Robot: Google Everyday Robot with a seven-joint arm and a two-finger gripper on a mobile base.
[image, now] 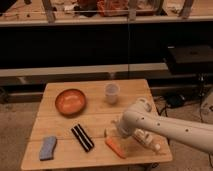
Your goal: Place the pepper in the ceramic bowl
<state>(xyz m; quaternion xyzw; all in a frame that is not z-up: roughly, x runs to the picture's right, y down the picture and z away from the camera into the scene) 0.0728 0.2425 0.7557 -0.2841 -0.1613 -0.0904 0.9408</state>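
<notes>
The orange pepper (116,147) lies flat on the wooden table (95,121) near its front edge, right of centre. The ceramic bowl (70,101), orange-brown and round, stands at the back left of the table with nothing in it. My gripper (112,133) is at the end of the white arm that reaches in from the right. It hangs low over the table just above and behind the pepper. The arm's bulk hides much of the gripper.
A translucent whitish cup (112,93) stands at the back of the table, right of the bowl. A black-and-white striped bar (82,137) lies left of the pepper. A blue-grey sponge (48,148) lies at the front left corner. Dark shelving stands behind the table.
</notes>
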